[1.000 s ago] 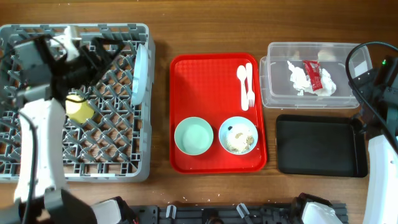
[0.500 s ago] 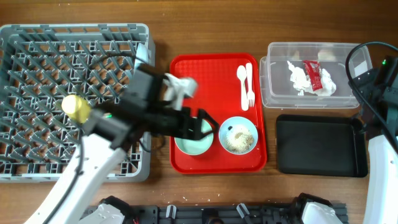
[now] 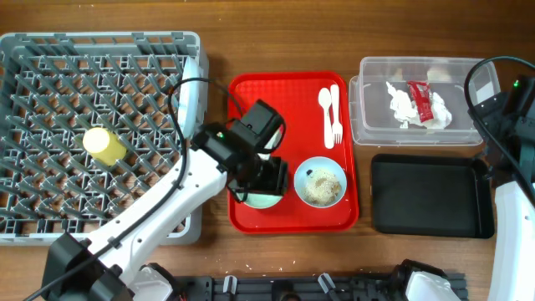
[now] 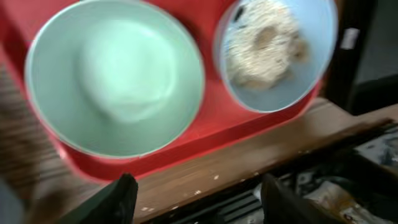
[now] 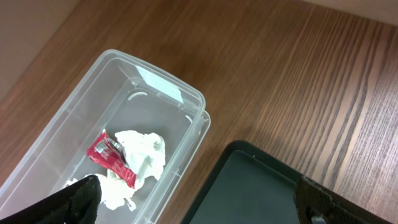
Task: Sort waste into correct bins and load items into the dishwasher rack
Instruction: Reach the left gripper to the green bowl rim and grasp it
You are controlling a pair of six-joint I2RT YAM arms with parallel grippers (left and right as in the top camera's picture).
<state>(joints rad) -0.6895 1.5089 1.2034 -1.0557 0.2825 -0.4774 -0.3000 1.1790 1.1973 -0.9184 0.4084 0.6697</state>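
My left gripper (image 3: 266, 179) is open and empty, hovering over the empty blue-green bowl (image 3: 257, 194) (image 4: 115, 78) on the red tray. Its open fingers (image 4: 199, 199) frame the table's front edge. The second bowl (image 3: 321, 185) (image 4: 273, 53) holds rice scraps. The white spoon (image 3: 325, 102) and fork (image 3: 336, 113) lie at the tray's back right. The yellow cup (image 3: 102, 144) lies in the grey rack (image 3: 50, 50), and the plate (image 3: 191, 96) stands at the rack's right edge. The napkin (image 3: 399, 104) (image 5: 142, 155) and red packet (image 3: 420, 100) (image 5: 111, 158) lie in the clear tub (image 3: 376, 71). My right gripper (image 5: 205, 205) is open and empty above the tub and the black tray (image 3: 430, 196) (image 5: 261, 186).
The red serving tray (image 3: 251, 92) lies between the rack and the bins. The left arm's cable arcs over the rack's right side. The right arm stands at the table's right edge. Dark equipment runs along the front edge.
My left arm has swung from the rack to the red tray and now hovers over the empty bowl. The yellow cup stays in the rack. The right arm has not moved.
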